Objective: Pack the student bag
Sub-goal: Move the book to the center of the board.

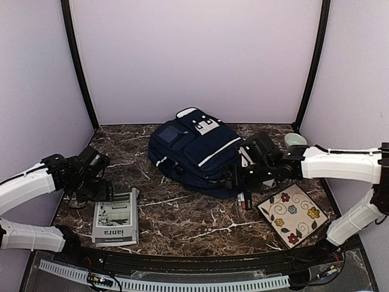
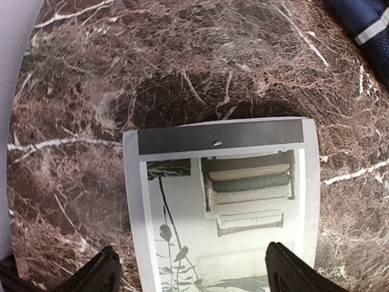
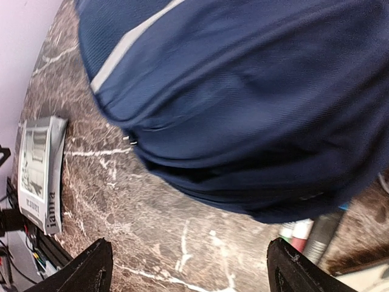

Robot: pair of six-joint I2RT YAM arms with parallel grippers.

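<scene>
The student bag [image 1: 194,152], navy with thin white stripes and a pale grey buckled patch, lies flat toward the back middle of the brown marble table [image 1: 182,225], its grey-patch end pointing at the rear wall. The right gripper [image 3: 194,271] has its 2 fingers spread wide with nothing between them, poised at the bag's near right edge above bare marble; whether it touches the fabric cannot be told. Just beside that edge, partly tucked under the bag, lie a few marker pens [image 1: 243,201]. Nearer the front right, a cream flower-patterned square [image 1: 293,213] lies flat, apart from the bag. A pale green bowl [image 1: 295,140] shows behind the right arm. On the left, well apart from the bag, a grey magazine [image 2: 243,194] lies flat with its cover up. The left gripper [image 2: 194,277] hangs over it, fingers wide apart and holding nothing, 1 tip over the cover's right part, the other over the marble beside its left edge.
</scene>
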